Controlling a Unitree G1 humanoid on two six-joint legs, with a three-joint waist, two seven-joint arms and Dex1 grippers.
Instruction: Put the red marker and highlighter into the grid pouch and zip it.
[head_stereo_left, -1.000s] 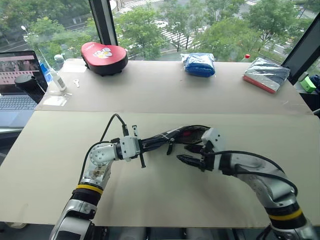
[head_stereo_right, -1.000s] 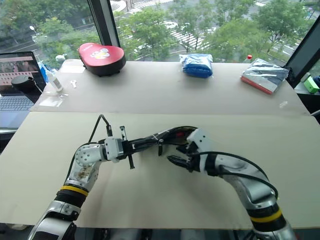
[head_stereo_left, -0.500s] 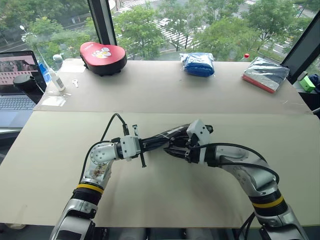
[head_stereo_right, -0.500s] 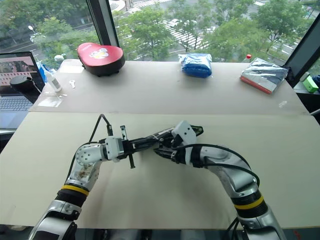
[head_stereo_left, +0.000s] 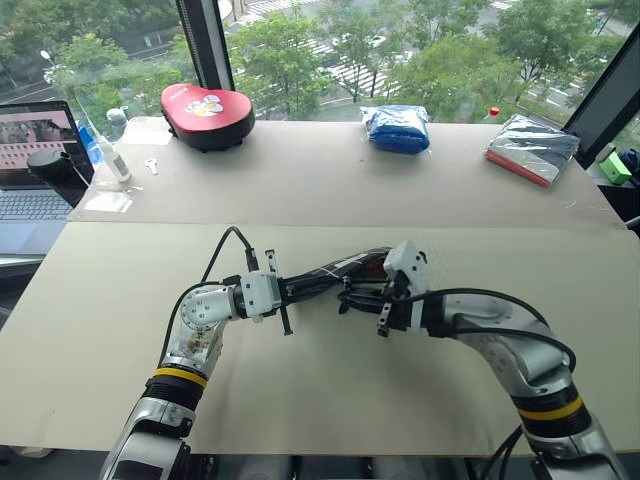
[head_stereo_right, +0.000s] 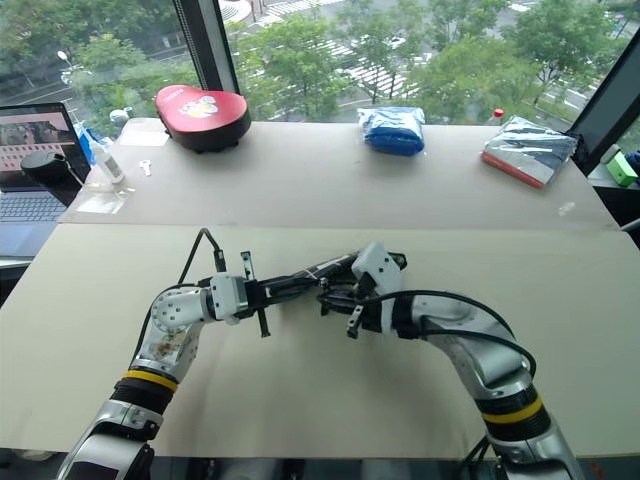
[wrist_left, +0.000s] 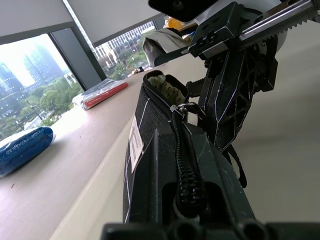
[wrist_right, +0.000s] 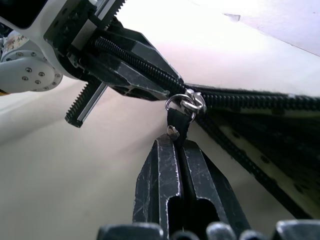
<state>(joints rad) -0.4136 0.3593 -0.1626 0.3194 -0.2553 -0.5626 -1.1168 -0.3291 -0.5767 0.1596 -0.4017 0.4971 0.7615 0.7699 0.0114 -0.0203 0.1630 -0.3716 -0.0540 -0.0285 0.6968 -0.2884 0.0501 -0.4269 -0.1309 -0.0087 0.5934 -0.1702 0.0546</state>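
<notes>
Left claw clamped on grid pouch end above table, right claw pinching zipper pull strap, pouch partly unzipped

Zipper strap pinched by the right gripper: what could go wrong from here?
The right gripper grips only the thin zipper strap, so it may slip when pulled. The left gripper holds just one end of the grid pouch, which could twist. The mouth is still open.
</notes>
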